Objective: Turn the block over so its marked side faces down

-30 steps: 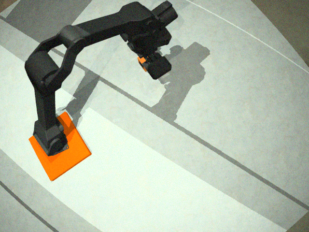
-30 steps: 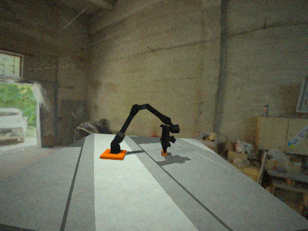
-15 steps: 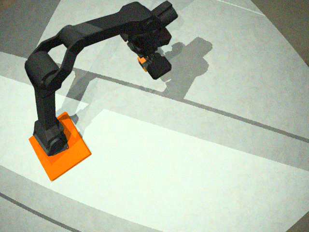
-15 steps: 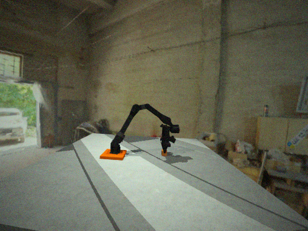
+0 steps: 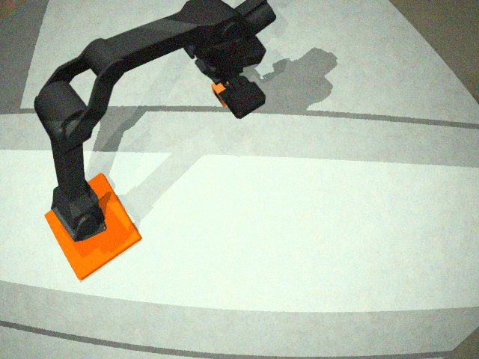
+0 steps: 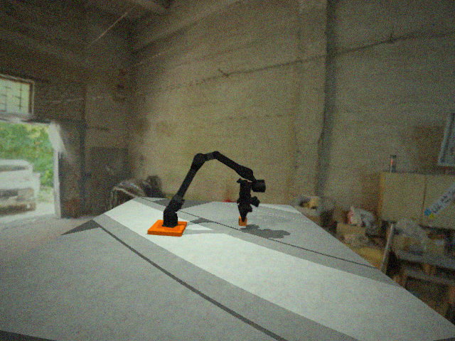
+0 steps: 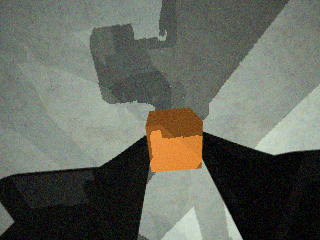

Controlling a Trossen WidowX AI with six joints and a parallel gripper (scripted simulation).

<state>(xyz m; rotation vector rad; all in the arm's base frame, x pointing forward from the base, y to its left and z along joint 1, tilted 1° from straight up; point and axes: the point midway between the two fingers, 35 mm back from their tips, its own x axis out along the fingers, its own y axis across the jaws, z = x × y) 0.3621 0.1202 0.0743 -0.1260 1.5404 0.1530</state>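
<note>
Wrist view: my gripper (image 5: 228, 93) (image 6: 242, 217) (image 7: 172, 138) grasps the orange block (image 5: 218, 90) (image 6: 242, 222) (image 7: 176, 152), a fingertip on each side. Top view hides most of it behind a finger. Exterior shows it beneath the hand; table contact, I cannot tell.

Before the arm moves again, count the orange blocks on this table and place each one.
1. The orange block is between the fingers of the hand. Others could be hidden behind the arm.

Matte black arm (image 5: 147, 46) (image 6: 187, 183), cylindrical joints.
</note>
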